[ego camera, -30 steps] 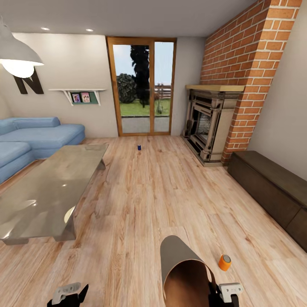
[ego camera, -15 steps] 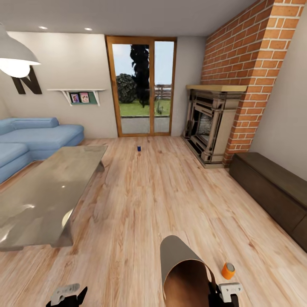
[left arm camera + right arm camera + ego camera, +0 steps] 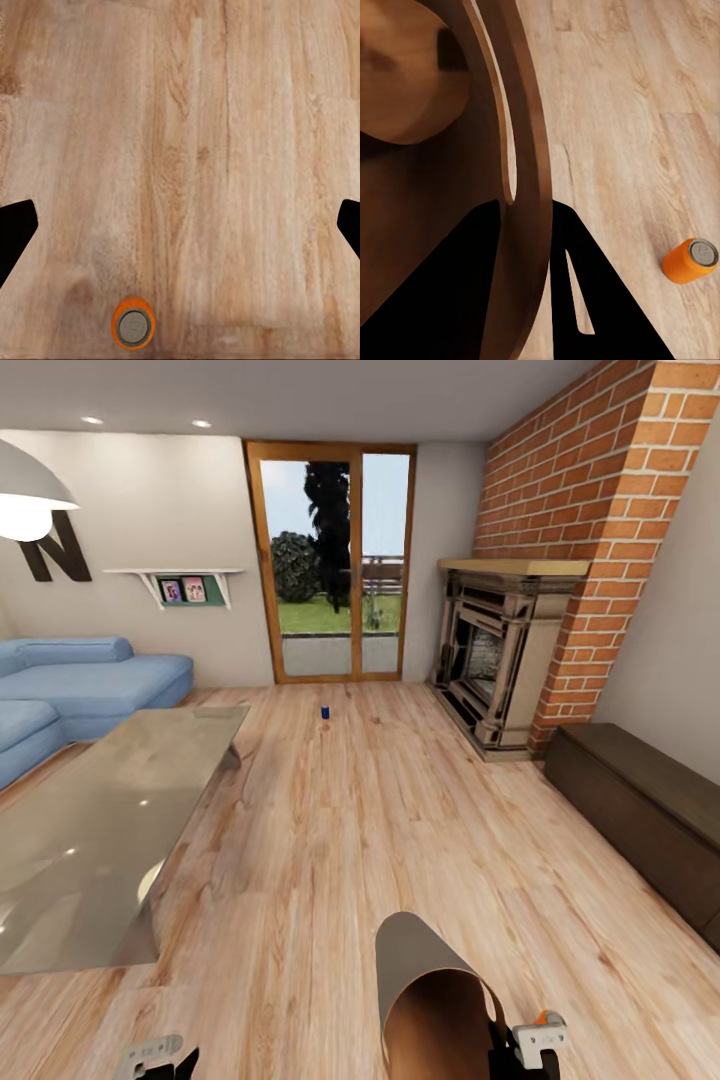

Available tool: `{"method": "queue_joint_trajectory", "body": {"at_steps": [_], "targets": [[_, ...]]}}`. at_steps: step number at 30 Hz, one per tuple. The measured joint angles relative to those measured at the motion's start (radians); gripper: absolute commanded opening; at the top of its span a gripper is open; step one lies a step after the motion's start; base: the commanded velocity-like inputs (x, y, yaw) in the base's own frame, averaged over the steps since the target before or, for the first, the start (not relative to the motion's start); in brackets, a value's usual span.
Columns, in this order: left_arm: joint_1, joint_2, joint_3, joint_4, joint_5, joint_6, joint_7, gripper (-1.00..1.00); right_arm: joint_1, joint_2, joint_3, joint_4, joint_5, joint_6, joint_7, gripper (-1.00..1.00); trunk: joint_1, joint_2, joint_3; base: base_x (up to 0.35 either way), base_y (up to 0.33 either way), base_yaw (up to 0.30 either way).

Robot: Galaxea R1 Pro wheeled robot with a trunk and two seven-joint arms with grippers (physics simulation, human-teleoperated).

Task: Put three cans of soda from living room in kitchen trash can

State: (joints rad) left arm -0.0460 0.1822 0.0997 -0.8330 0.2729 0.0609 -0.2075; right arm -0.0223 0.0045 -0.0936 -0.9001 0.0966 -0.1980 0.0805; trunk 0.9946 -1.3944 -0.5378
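Right jaws: clamped on the wall of the tash can (image 3: 425, 1000); in the right wrist view one dark finger (image 3: 600, 300) lies outside the rim and the other inside, with the coppery wall pinched between them.
Left jaws: apart; in the left wrist view the two dark fingertips (image 3: 13, 232) sit at opposite edges with bare floor between them.
Right gripper (image 3: 536, 277): at the bottom right of the head view, beside the bin's rim.
Left gripper (image 3: 180, 229): low at the bottom left of the head view, pointing down at the wooden floor (image 3: 380, 820), holding nothing.
Tash can: held tilted in front of the robot, mouth turned toward the camera, grey-tan outside, brown inside.
Orange can by the right gripper (image 3: 690, 260): upright on the floor, just beside the held bin; in the head view a sliver of orange (image 3: 549, 1018) peeks out behind the gripper.
Orange can under the left gripper (image 3: 133, 327): upright on the floor, silvery top facing the wrist camera, near one fingertip but apart from it.
Blue can (image 3: 325, 712): upright on the floor, far ahead, near the glass doors (image 3: 330, 560).
Surroundings: glass coffee table (image 3: 110, 810) and blue sofa (image 3: 90, 680) to the left; brick fireplace (image 3: 495, 660) and dark low cabinet (image 3: 640, 800) to the right.
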Motion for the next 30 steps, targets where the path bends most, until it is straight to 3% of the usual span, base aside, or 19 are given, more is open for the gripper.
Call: {"method": "queue_joint_trajectory", "body": {"at_steps": [15, 18, 27, 30], "targets": [[0.0, 0.016, 0.0, 0.069, -0.001, -0.009, 0.008, 1.0, -0.057, 0.008, -0.01, -0.025, -0.002, 0.019, 0.001, -1.0, 0.0, 0.0, -0.007, 0.037, 0.0, 0.0], [0.0, 0.026, 0.0, 0.099, -0.002, -0.016, 0.01, 1.0, -0.094, 0.012, -0.01, -0.069, -0.002, 0.11, 0.001, -1.0, 0.0, 0.0, -0.009, 0.0, 0.0, 0.0], [-0.003, 0.042, 0.0, 0.152, 0.0, -0.019, 0.057, 1.0, -0.135, 0.015, -0.005, -0.118, -0.003, 0.16, 0.001, -1.0, 0.0, 0.0, -0.013, 0.0, 0.0, 0.0], [-0.006, 0.046, 0.0, 0.165, -0.001, -0.019, 0.065, 1.0, -0.153, 0.029, 0.003, -0.201, -0.003, 0.248, 0.003, -1.0, 0.0, 0.0, -0.013, 0.0, 0.0, 0.0]]}}
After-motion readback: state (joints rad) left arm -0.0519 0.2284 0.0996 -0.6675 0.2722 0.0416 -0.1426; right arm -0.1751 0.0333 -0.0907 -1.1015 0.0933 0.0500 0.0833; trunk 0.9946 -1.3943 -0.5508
